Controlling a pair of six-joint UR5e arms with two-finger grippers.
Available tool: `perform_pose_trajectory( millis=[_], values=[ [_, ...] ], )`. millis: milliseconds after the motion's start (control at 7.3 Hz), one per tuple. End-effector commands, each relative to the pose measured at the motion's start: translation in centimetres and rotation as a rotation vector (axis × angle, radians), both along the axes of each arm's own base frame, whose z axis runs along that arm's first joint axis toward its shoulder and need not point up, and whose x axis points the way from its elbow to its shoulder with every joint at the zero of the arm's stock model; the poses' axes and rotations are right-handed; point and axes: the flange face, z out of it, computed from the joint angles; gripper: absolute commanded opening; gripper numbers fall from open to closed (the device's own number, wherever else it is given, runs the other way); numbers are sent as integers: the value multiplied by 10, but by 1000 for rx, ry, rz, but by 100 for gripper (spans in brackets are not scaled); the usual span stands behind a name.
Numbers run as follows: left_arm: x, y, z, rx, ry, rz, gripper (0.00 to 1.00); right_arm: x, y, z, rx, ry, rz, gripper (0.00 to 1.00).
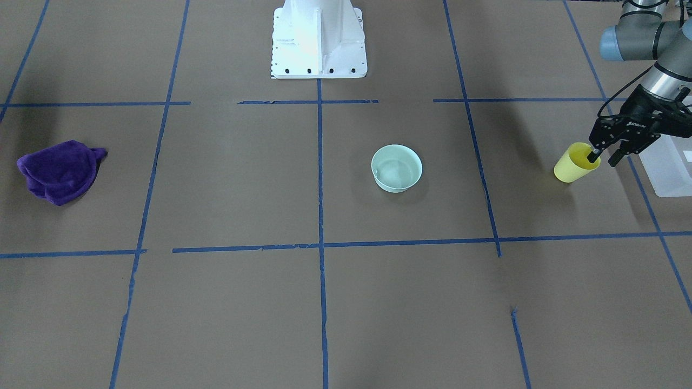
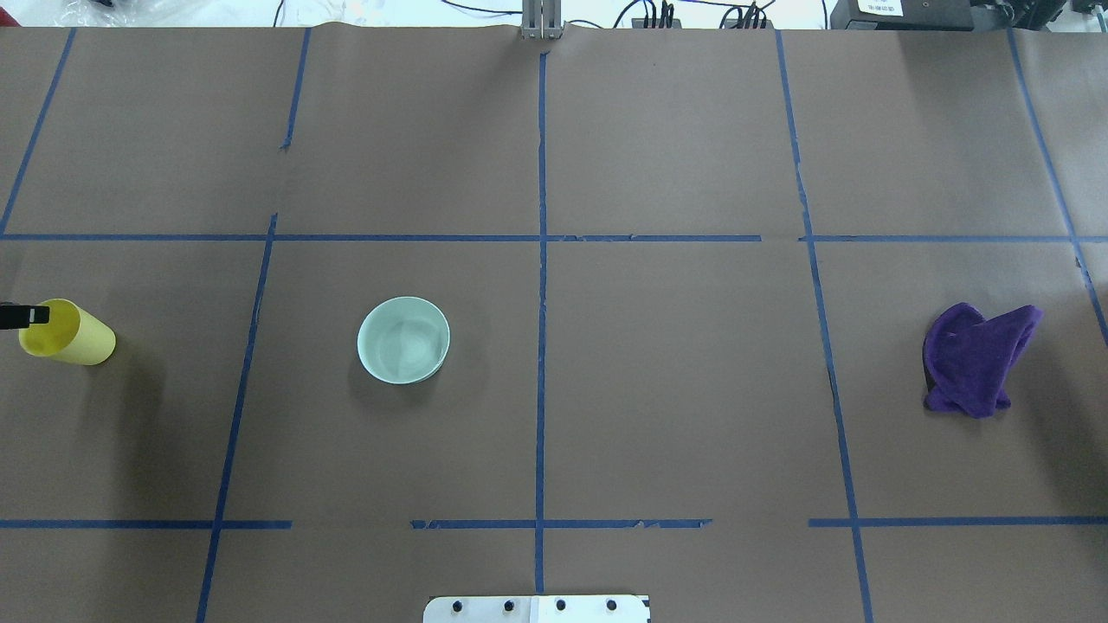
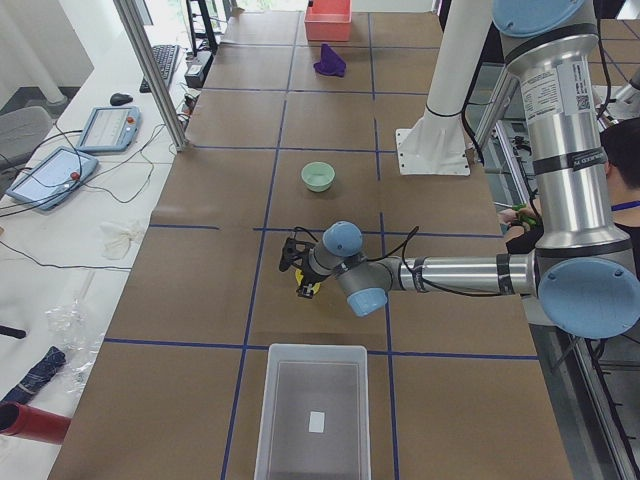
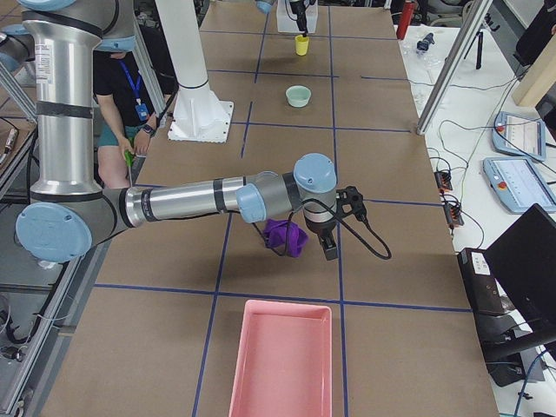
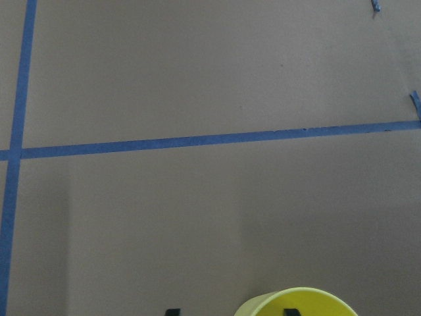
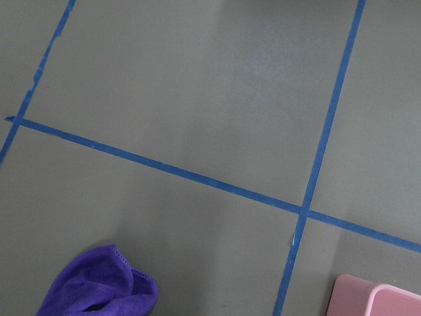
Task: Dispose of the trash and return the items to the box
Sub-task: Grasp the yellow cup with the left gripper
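The yellow cup (image 1: 574, 163) stands on the table at the robot's far left, close to the translucent box (image 1: 670, 173). My left gripper (image 1: 604, 158) is open and straddles the cup's rim, one finger inside and one outside. The left wrist view shows the cup's rim (image 5: 299, 301) at the bottom edge. The mint-green bowl (image 1: 397, 167) sits empty mid-table and is also seen in the overhead view (image 2: 403, 339). My right gripper (image 4: 328, 248) hovers beside the purple cloth (image 4: 283, 236); it is open.
The purple cloth (image 2: 978, 356) lies crumpled at the robot's right. A pink tray (image 4: 282, 356) stands at that end of the table. The white robot base (image 1: 319, 43) is at the near edge. Blue tape lines cross the brown table.
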Motion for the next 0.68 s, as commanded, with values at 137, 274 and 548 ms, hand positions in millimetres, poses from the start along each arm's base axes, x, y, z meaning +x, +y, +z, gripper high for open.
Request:
perform_pose_trajectory(
  millis=[137, 274, 548],
  values=[
    [11, 4, 2, 11, -16, 20, 0, 0, 0, 2, -4, 1, 0, 100],
    [8, 3, -3, 27, -13, 16, 0, 0, 1, 2, -4, -1, 0, 100],
    [-10, 34, -20, 68, 42, 187, 0, 0, 1, 2, -4, -1, 0, 100]
  ],
)
